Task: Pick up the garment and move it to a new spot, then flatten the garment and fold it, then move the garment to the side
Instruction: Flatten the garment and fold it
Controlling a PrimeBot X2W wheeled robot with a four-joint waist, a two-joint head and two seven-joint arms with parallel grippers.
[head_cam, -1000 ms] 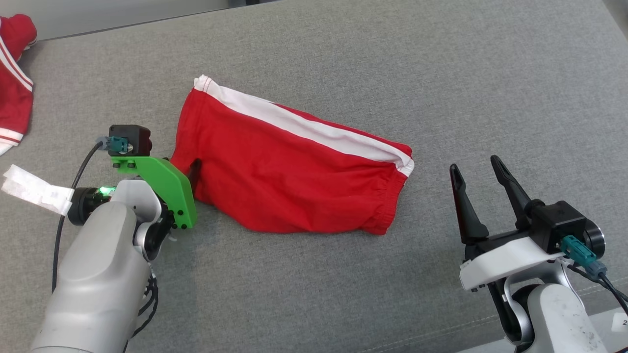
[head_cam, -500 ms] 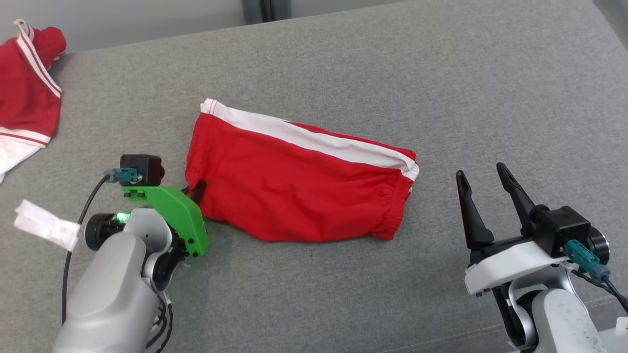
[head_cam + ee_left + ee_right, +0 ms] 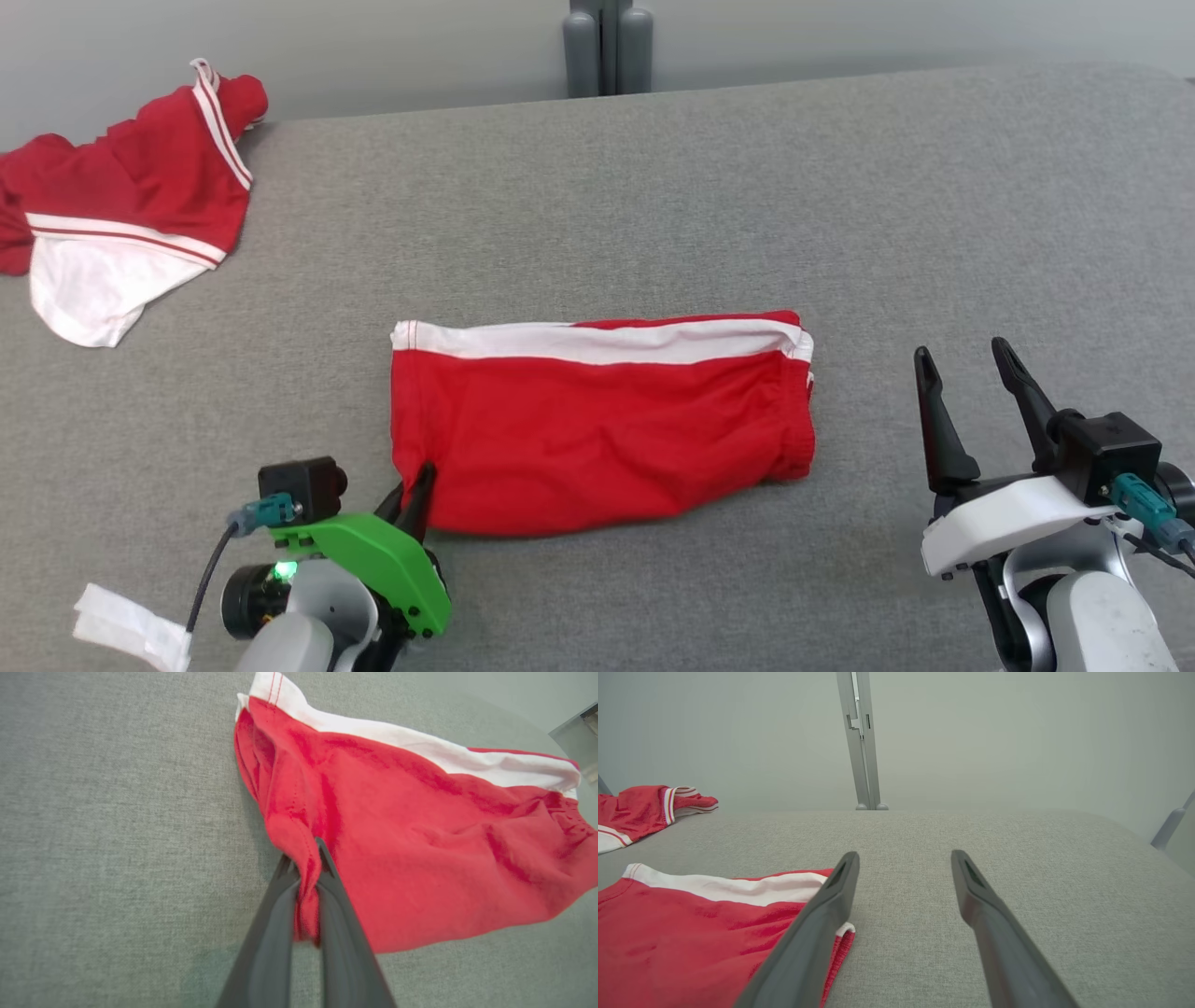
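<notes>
At head view's 7 o'clock, left gripper [image 3: 417, 481] is clamped on the red garment [image 3: 597, 429], which lies mid grey cushion [image 3: 653, 187]. Left wrist view: fingers [image 3: 275, 933] pinch a corner fold. Right wrist view: right gripper [image 3: 904, 855] spread wide, empty; garment at 8 o'clock.

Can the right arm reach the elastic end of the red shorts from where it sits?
Probably yes. The right gripper, fingers open, sits just beside the elastic end of the red shorts. Between them is bare grey fabric surface, with nothing in the way.
</notes>
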